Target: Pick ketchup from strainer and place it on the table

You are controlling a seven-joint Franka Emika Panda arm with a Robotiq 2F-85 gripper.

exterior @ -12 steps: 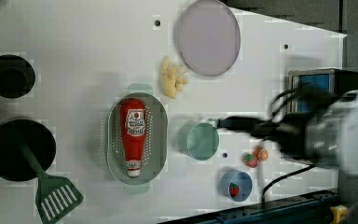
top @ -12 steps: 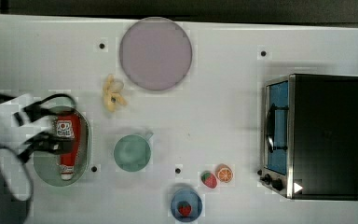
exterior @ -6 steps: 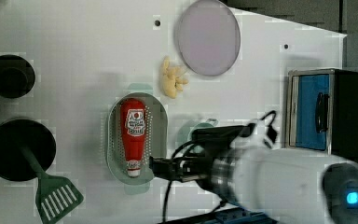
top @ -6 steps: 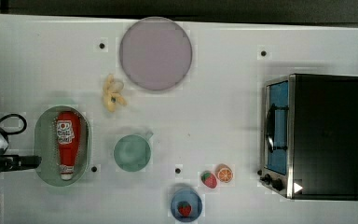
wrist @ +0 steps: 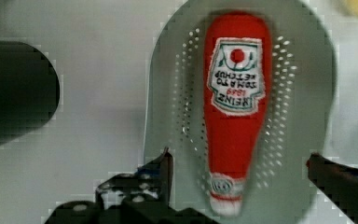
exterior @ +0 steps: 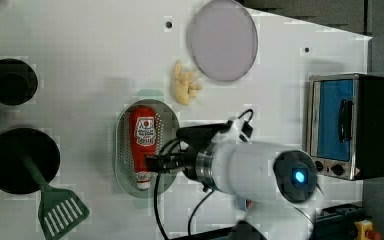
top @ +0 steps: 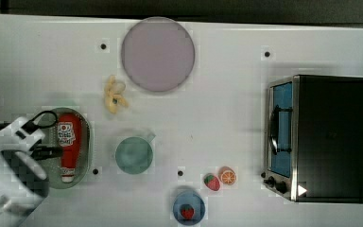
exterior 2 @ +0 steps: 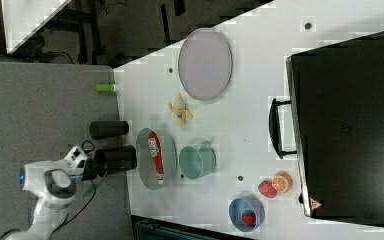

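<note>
Red and flat on its side, your ketchup point(wrist: 236, 107) lies along the long axis of the strainer point(wrist: 314, 93), white cap toward the top view's bottom. Your gripper point(wrist: 240, 170) is spread wide, one finger point(wrist: 161, 170) on each side of the cap end, holding nothing and clear of the bottle.

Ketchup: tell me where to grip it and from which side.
Grip the ketchup across its narrowing neck just above the cap, coming straight down from above. It lies flat, label up, along the strainer, and the open gripper already straddles that slim end, probably clearing the walls.
</note>
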